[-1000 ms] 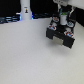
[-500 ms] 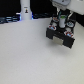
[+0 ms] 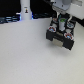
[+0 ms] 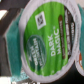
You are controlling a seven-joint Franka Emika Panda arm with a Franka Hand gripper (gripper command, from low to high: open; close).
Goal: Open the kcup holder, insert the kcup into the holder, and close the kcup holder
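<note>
The kcup [image 4: 45, 40] fills the wrist view, its round green top facing the camera and its white rim showing. My gripper [image 3: 62, 21] hangs just over the black kcup holder [image 3: 56, 36] at the exterior view's upper right, with a spot of green at its tips. It looks shut on the kcup, and the teal fingers show on both sides of it in the wrist view. The holder's slotted tray stands open toward the camera, with pods in it. A pod [image 4: 76, 30] sits right beside the kcup.
A white tabletop [image 3: 30, 55] spreads across the exterior view's left and foreground. A white bottle-like object [image 3: 25, 10] stands at the back left beside dark equipment [image 3: 9, 19].
</note>
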